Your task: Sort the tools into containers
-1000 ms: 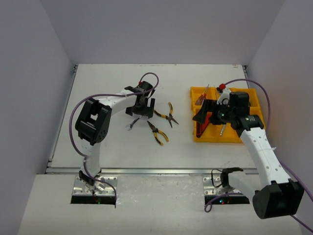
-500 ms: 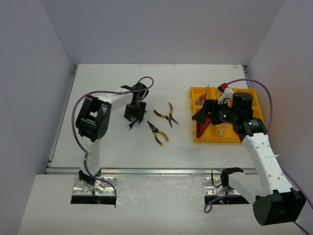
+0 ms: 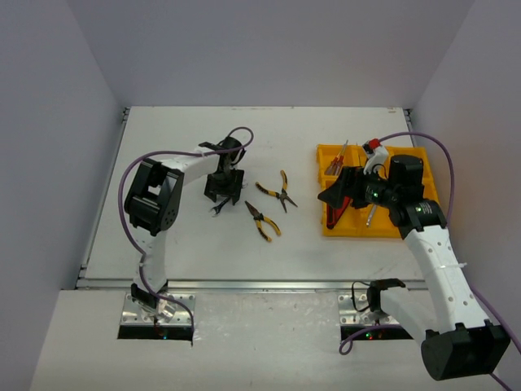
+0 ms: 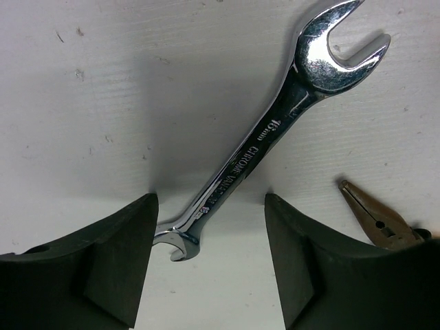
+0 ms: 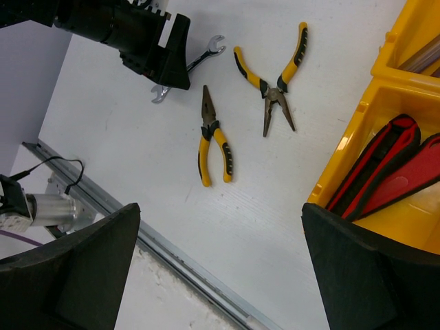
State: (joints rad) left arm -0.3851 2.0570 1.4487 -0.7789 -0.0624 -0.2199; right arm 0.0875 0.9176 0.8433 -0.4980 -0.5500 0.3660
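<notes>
A silver wrench (image 4: pixel 275 130) lies flat on the white table, slanting away from my left gripper (image 4: pixel 211 254). Its shaft lies between the fingers, touching neither, so the jaws are open around it. From above, the left gripper (image 3: pixel 221 189) sits over the wrench (image 3: pixel 218 207). Two yellow-black pliers (image 3: pixel 278 191) (image 3: pixel 262 220) lie just to its right. My right gripper (image 3: pixel 338 195) hangs open and empty over the left edge of the yellow tray (image 3: pixel 358 230), which holds red-black utility knives (image 5: pixel 385 172) and screwdrivers (image 3: pixel 335 160).
The tip of one pair of pliers (image 4: pixel 375 216) lies close to my left gripper's right finger. The table's front metal rail (image 5: pixel 185 265) runs below the right gripper. Grey walls enclose the table on three sides.
My left gripper has shifted left and toward the near edge, onto the wrench, and its jaws have narrowed from wide open. The right arm has hardly moved.
</notes>
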